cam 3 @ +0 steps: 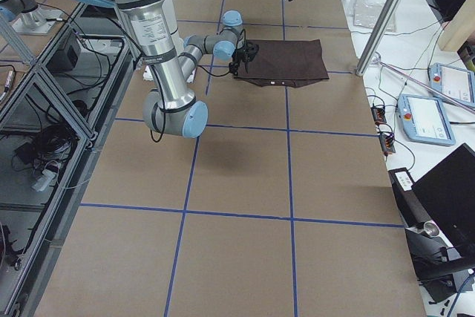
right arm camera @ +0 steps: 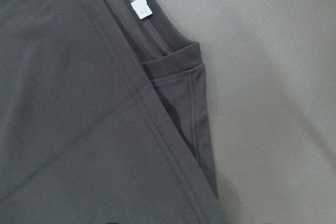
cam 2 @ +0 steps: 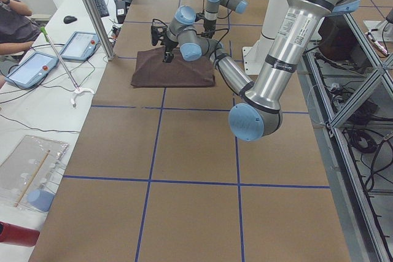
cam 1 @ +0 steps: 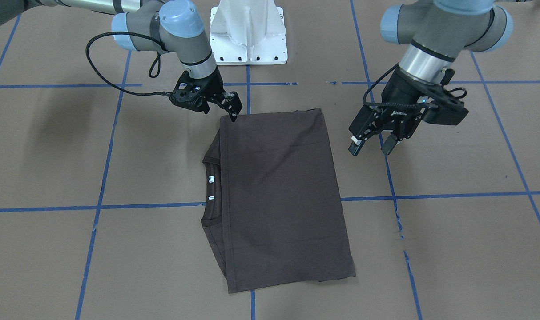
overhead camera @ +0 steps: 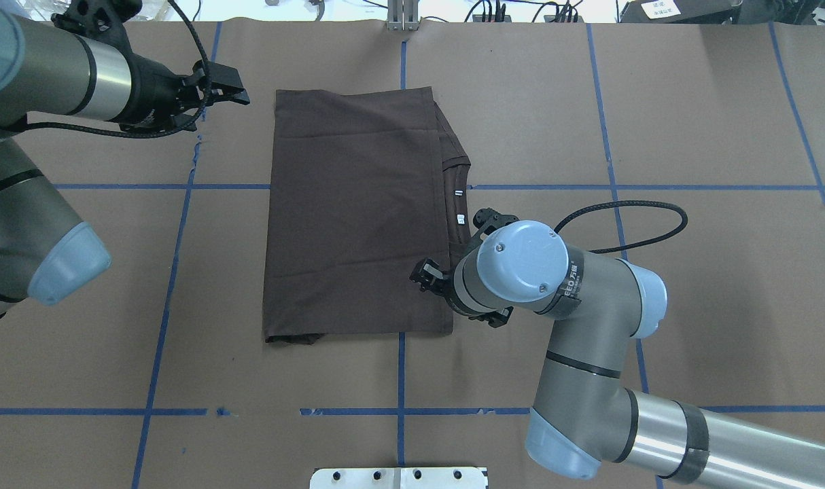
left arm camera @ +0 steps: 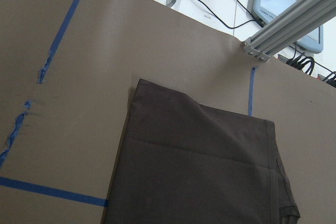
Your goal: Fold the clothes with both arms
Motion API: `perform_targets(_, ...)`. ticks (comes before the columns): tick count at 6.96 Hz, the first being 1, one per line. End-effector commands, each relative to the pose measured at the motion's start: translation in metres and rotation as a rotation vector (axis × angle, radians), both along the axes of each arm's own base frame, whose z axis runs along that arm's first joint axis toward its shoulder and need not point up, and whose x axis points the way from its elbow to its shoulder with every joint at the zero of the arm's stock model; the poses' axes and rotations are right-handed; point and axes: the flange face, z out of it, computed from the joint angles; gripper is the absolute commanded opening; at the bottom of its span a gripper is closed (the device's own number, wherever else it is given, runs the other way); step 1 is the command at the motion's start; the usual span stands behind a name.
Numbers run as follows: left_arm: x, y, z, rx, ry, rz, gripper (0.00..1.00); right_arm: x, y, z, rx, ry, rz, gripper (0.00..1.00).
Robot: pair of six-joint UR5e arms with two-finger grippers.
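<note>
The dark grey-brown T-shirt (cam 1: 279, 191) (overhead camera: 358, 217) lies flat on the brown table, folded into a rectangle. Its collar and white tags (cam 1: 211, 178) (right arm camera: 140, 9) show beside the folded-over edge, with a sleeve tucked beneath. My right gripper (cam 1: 233, 116) (overhead camera: 426, 275) is open, its tips at the shirt's corner nearest the robot base on the collar side. I see no cloth lifted there. My left gripper (cam 1: 372, 146) (overhead camera: 239, 87) hangs open above bare table, a little way off the shirt's opposite long edge. The left wrist view shows the far end of the shirt (left arm camera: 199, 166).
The white pedestal base (cam 1: 248, 31) stands behind the shirt at the table's robot side. Blue tape lines (cam 1: 96, 207) grid the brown paper. An aluminium post (left arm camera: 294, 19), tablets (cam 2: 31, 69) and a seated person (cam 2: 12, 13) are at the operators' edge.
</note>
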Motion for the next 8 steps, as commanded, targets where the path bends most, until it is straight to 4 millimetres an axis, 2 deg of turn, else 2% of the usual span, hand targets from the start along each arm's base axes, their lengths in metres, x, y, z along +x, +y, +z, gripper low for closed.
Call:
perform_targets(1,-0.008,0.010,0.003,0.004,0.002,-0.003,1.00,-0.026,-0.011,-0.010,-0.147,-0.009,0.115,0.77)
perform_targets(2,-0.007,0.008,0.006,-0.001,-0.004,-0.005,1.00,-0.033,-0.011,0.000,-0.154,0.013,0.111,0.77)
perform_targets(6,-0.007,0.008,0.008,-0.004,-0.005,-0.007,1.00,-0.036,-0.012,-0.002,-0.156,0.014,0.112,0.77)
perform_targets(8,-0.007,0.009,0.008,-0.004,-0.005,-0.007,1.00,-0.044,-0.015,0.008,-0.159,0.040,0.109,0.77)
